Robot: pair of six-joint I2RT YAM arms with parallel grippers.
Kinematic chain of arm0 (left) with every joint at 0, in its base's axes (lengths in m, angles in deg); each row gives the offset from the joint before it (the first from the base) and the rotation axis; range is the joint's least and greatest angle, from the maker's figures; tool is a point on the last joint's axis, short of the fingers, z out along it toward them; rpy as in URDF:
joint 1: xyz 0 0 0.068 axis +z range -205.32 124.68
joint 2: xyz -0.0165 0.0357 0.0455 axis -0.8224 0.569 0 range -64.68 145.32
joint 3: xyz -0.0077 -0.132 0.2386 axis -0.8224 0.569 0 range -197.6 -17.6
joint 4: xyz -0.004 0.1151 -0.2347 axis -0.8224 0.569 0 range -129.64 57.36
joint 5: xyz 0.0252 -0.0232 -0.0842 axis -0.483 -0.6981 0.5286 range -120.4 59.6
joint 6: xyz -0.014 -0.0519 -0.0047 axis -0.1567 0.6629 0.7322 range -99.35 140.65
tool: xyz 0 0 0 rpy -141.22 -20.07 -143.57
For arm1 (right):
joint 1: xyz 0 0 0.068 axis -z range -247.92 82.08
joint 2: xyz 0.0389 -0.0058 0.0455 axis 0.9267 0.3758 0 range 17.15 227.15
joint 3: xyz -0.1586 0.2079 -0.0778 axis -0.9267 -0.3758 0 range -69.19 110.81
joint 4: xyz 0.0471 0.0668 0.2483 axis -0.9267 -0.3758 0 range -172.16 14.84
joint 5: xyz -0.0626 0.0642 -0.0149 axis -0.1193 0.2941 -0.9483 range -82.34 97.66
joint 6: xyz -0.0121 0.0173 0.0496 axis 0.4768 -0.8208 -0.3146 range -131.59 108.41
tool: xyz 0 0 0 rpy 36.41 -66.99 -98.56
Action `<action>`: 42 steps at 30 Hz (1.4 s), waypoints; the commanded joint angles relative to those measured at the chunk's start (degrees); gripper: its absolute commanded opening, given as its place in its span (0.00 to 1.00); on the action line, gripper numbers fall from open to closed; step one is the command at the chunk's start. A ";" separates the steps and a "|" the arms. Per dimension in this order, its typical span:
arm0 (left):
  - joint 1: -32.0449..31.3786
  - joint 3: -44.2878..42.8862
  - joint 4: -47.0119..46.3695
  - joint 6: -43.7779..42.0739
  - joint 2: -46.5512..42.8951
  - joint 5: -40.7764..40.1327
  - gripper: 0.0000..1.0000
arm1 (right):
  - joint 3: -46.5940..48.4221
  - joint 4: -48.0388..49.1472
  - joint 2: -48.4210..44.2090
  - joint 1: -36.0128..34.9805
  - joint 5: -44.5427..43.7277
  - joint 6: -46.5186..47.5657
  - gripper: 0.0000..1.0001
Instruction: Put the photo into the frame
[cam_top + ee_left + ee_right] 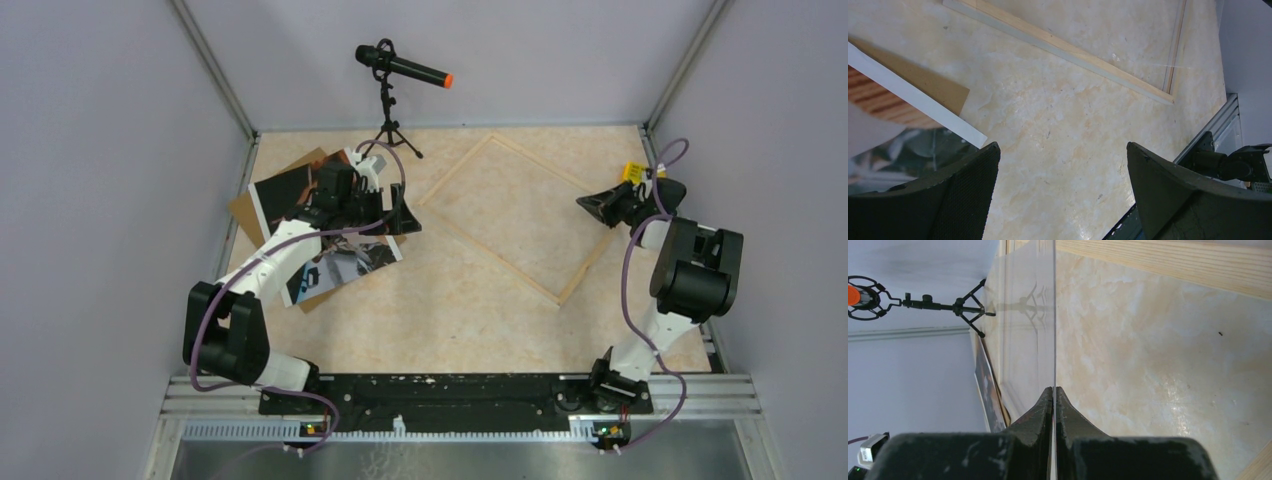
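Note:
The pale wood frame (490, 253) lies flat as a diamond at centre right; two rails show in the left wrist view (1063, 50). The photo (280, 195), dark with a white border, lies at the left on a brown backing board (240, 212). My left gripper (400, 217) is open and empty above the photo's right corner; that corner (913, 95) sits beside my left finger (968, 190). My right gripper (600, 208) is at the frame's right corner. It is shut on a thin clear pane (1054, 315), seen edge-on between its fingertips (1054, 388).
A microphone (405, 68) on a small tripod stands at the back, between the photo and the frame's top corner. A small yellow object (632, 172) lies by the right wall. Grey walls close in the left, back and right sides.

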 commanded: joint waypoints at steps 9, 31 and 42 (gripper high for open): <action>0.20 -0.02 -2.25 -0.91 -1.40 0.85 0.99 | -6.35 11.58 -1.16 0.41 -4.94 -4.35 0.00; 0.20 0.30 -2.82 -0.74 -1.48 1.25 0.99 | -12.27 21.50 -3.23 0.48 -11.41 -8.83 0.00; 0.20 0.38 -2.93 -0.65 -1.48 1.38 0.99 | -15.01 24.70 -5.84 0.30 -14.52 -10.24 0.00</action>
